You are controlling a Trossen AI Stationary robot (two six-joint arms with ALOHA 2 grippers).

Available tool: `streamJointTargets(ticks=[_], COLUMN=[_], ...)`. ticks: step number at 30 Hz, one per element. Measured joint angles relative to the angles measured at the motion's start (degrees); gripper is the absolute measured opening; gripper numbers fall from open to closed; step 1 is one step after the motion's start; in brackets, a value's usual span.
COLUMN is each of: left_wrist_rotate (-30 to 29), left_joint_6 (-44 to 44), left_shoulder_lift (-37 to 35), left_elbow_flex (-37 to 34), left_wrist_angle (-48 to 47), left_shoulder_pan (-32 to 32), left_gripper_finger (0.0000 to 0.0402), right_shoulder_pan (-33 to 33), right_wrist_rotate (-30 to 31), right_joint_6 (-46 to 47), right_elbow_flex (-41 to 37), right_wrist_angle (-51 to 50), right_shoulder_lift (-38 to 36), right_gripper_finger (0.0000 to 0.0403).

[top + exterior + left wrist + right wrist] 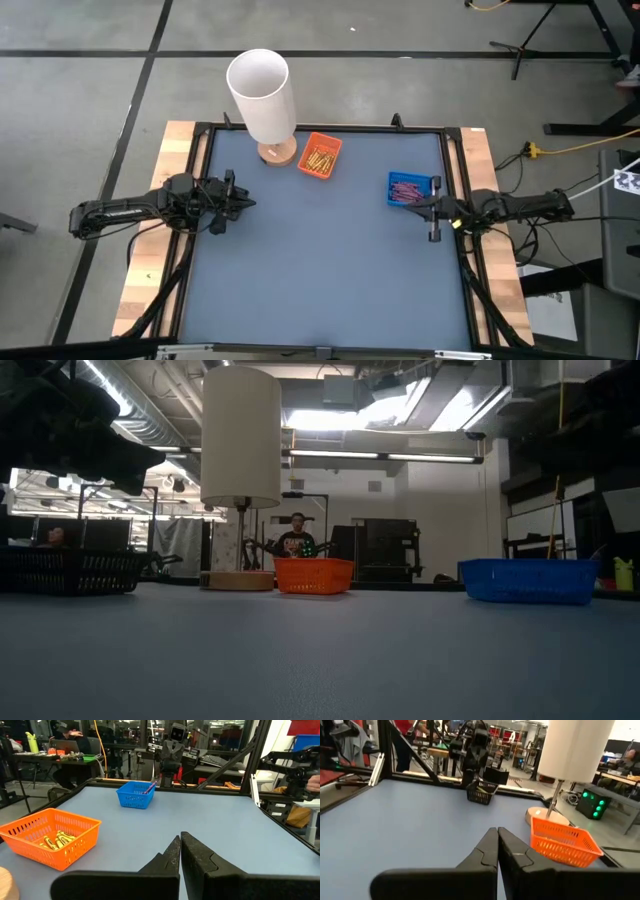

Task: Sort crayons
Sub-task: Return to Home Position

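Overhead, looked down on a grey-blue table [320, 285] with no loose crayons seen on its bare surface. Found the yellow crayons [55, 841] gathered in the orange basket [70, 852] near the far edge, just beside a white lamp [262, 95]. Found the purple crayons [404, 187] lying in the blue basket [132, 800] toward the right side, each colour to its own basket, in keeping with the sorting. Placed the left gripper [179, 839] near the table's left side, fingers pressed together on nothing, close to a black basket [482, 793]. Placed the right gripper [497, 831] near the right edge, just beside the blue basket, likewise pressed together and empty. Judged both arms parked at the sides for want of anything to pick up. Judged the sorting complete. Showed a person [297, 532] in the room beyond, well apart from the table.
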Motion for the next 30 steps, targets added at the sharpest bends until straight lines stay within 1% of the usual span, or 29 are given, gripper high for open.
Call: streamJointTargets(ticks=[3, 7, 13, 16, 18, 24, 30], left_wrist_rotate=[0.0, -0.1, -0.1, -0.1, -0.1, -0.1, -0.1], left_joint_6=[0.0, 0.0, 0.0, 0.0, 0.0, 0.0, 0.0], left_shoulder_lift=[0.0, 0.0, 0.0, 0.0, 0.0, 0.0, 0.0], left_elbow_flex=[0.0, 0.0, 0.0, 0.0, 0.0, 0.0, 0.0], left_wrist_angle=[0.2, 0.3, 0.4, 0.4, 0.4, 0.5, 0.5], left_shoulder_pan=[0.0, 0.0, 0.0, 0.0, 0.0, 0.0, 0.0], left_gripper_finger=[0.0000, 0.0000, 0.0000, 0.0000, 0.0000, 0.0000, 0.0000], right_shoulder_pan=[0.0, 0.0, 0.0, 0.0, 0.0, 0.0, 0.0], right_wrist_rotate=[-0.4, -1.9, -1.6, -0.1, 1.6, 1.2, 1.2], right_joint_6=[-0.4, -3.1, -6.6, -9.0, -8.9, -7.0, -7.0], right_elbow_flex=[-1.3, -3.9, -3.9, -3.9, -3.9, -3.9, -3.9], right_wrist_angle=[2.3, 9.7, 9.9, 10.0, 10.1, 10.0, 10.0], right_shoulder_lift=[0.0, -0.1, 0.0, 0.0, 0.0, 0.0, 0.0], right_gripper_finger=[0.0005, 0.0005, 0.0005, 0.0005, 0.0005, 0.0005, 0.0005])
